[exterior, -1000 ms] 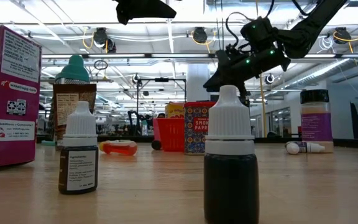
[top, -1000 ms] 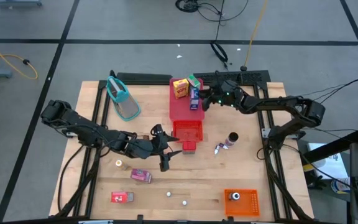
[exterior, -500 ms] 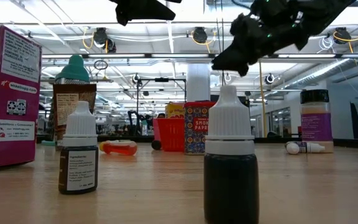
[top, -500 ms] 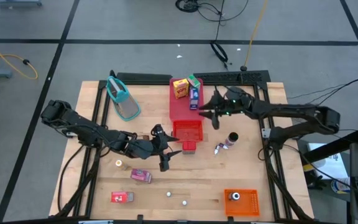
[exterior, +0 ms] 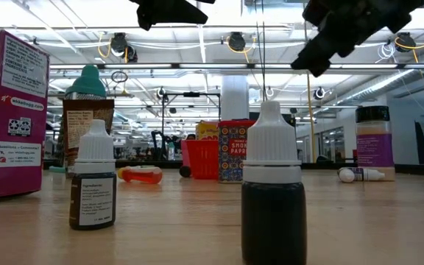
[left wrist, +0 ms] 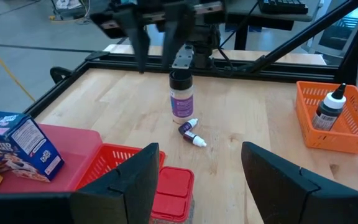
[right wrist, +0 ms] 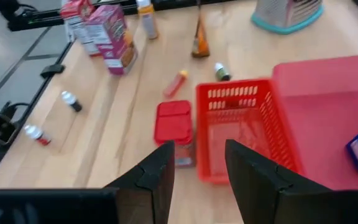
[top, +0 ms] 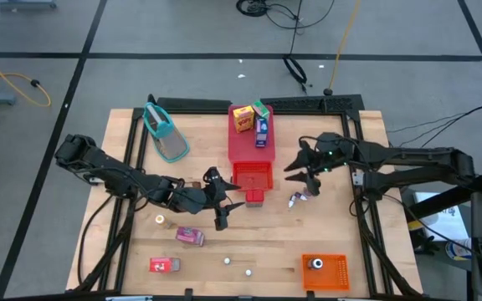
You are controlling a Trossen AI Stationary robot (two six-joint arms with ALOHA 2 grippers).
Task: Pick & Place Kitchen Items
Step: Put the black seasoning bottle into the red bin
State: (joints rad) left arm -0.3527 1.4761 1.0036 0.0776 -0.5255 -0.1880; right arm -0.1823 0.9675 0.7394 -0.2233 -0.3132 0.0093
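Note:
My left gripper [top: 231, 205] [left wrist: 197, 180] hangs open over the table's middle, just left of a red-lidded jar [top: 253, 197] [left wrist: 173, 186] and a red basket [top: 252, 176]. My right gripper [top: 301, 171] [right wrist: 201, 180] is open and hovers over a purple-labelled spice jar [left wrist: 181, 99] that stands upright on the wood. A tiny dropper bottle [top: 294, 199] [left wrist: 191, 132] lies on its side beside the jar. Yellow [top: 242, 118] and blue [top: 262, 130] cartons stand on the flat red tray [top: 243, 146]. A pink carton [top: 190, 237] and a red carton [top: 165, 265] lie near the near edge.
An orange bin [top: 333, 272] [left wrist: 347, 124] at the near right holds a dropper bottle [left wrist: 331, 106]. A teal grater [top: 166, 134] lies at the far left. Two dropper bottles [exterior: 271, 191] stand close to the low camera.
My right gripper has swung away from the cartons on the red tray, toward the table's right and near edge, and now hangs over the spice jar. The cartons have stayed on the tray.

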